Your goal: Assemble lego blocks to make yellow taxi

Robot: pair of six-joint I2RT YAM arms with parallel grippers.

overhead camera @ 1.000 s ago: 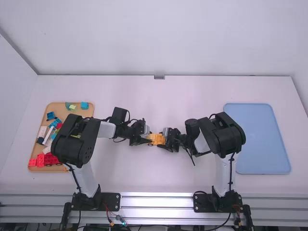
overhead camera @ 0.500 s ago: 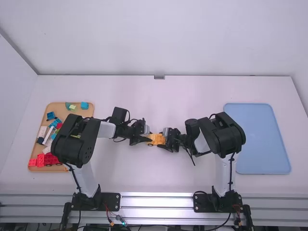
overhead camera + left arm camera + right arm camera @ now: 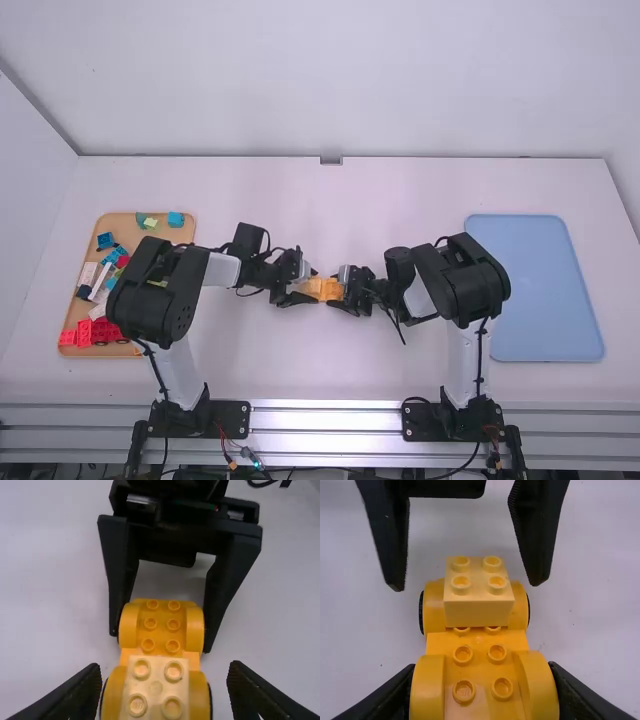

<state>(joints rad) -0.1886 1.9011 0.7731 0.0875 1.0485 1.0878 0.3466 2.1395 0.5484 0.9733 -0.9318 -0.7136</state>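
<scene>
In the high view my left gripper (image 3: 304,289) and right gripper (image 3: 347,290) face each other at the yellow car (image 3: 325,288). In the left wrist view the left gripper (image 3: 163,686) stands open, a finger apart on each side of the car's wheeled end. A pale yellow 2x2 block (image 3: 156,686) sits on top of that end. The right wrist view has the right gripper (image 3: 483,682) shut on the fendered end of the car (image 3: 480,667); the pale block (image 3: 479,611) is on the far end, between the left gripper's spread fingers.
At the left, partly under the left arm, lies an orange-brown tray (image 3: 69,318) with red, blue, white and green blocks. A blue tray (image 3: 535,290) lies right of the right arm.
The left gripper's fingers have opened and let go of the car's left end, which now shows more between them. The right gripper has kept its place.
</scene>
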